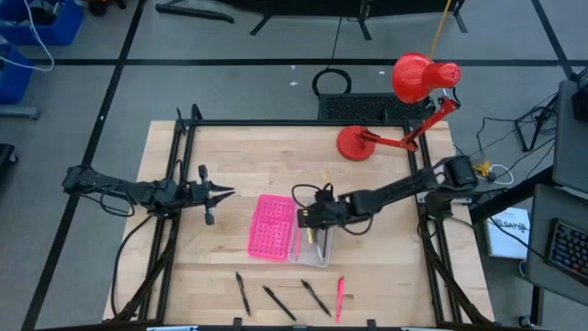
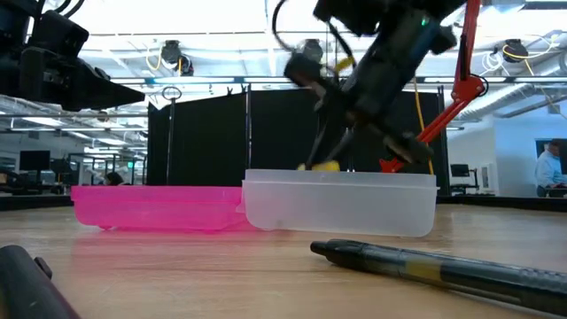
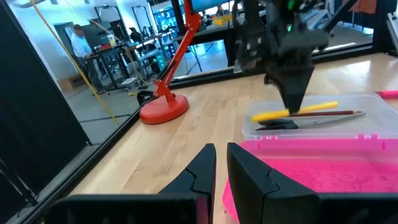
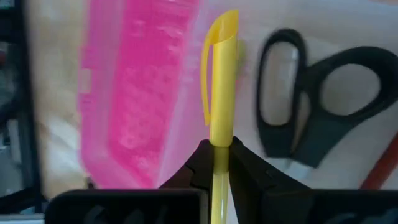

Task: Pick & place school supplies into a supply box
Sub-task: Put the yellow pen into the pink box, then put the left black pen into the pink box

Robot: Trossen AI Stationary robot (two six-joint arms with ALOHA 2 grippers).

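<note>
The supply box is a clear tray [image 1: 312,250] [image 2: 341,206] with its pink perforated lid [image 1: 272,226] [image 2: 159,207] lying open beside it. My right gripper [image 1: 310,217] [image 4: 221,152] hangs over the tray, shut on a yellow pen [image 4: 222,74] [image 3: 297,111]. Black-handled scissors [image 4: 314,106] [image 3: 277,124] and a reddish pencil [image 3: 333,114] lie inside the tray. Three black pens [image 1: 278,302] and a pink pen [image 1: 339,298] lie along the table's near edge. My left gripper [image 1: 219,193] [image 3: 221,167] waits left of the lid, slightly open. My right gripper pinches the yellow pen's barrel [image 4: 220,142] between its two fingers, about mid-length, below the clipped cap. The fingers [image 3: 292,93] come from above, pointing down, across the pen. The pen lies nearly level at the tray's rim height, one end [image 2: 319,166] showing above the rim.
A red desk lamp [image 1: 404,97] stands on its round base [image 1: 356,142] at the table's far right. A black pen with a yellow band [image 2: 443,262] lies close to the low camera. Bare wood lies between the left gripper and the lid.
</note>
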